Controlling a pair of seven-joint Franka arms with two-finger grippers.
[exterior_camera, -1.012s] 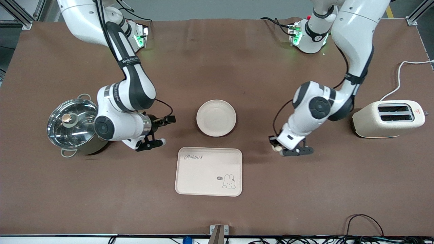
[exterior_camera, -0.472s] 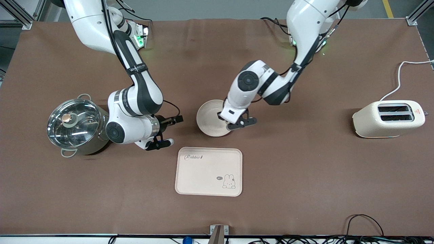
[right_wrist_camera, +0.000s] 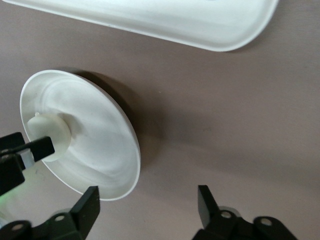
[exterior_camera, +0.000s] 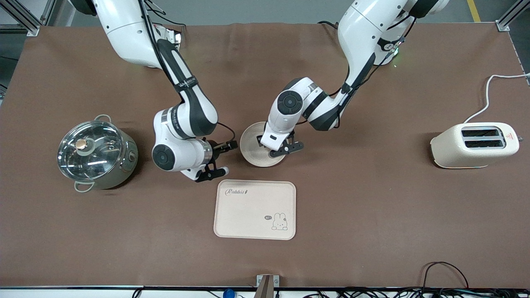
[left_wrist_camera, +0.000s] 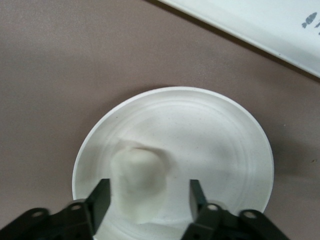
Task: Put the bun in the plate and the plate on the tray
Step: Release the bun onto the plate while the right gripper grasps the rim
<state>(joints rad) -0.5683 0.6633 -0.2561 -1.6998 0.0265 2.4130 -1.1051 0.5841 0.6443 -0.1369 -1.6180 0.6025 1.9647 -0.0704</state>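
Two tools near plate (exterior_camera: 251,145): left tool (left_wrist_camera: 149,200) spread around soft, light bun (left_wrist_camera: 138,180) inside; right tool (right_wrist_camera: 149,207) spread, over worktop (exterior_camera: 372,215) beside it. Stiff plate: pinch rim.

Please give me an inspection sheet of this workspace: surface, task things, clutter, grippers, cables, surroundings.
Surface: brown table, no spills seen.
Bun: bun lies in the plate, between the left gripper's open fingers.
Plate: plate rests on the table, farther from the front camera than the tray, not on it.
Tray: tray holds nothing.
Clutter: lidded steel pot at the right arm's end; toaster at the left arm's end.
Grippers: left gripper over the plate, open; right gripper open, beside the plate, holding nothing.
Cables: white toaster cord; black cables at the table edge.
Surroundings: metal frame posts at the corners.
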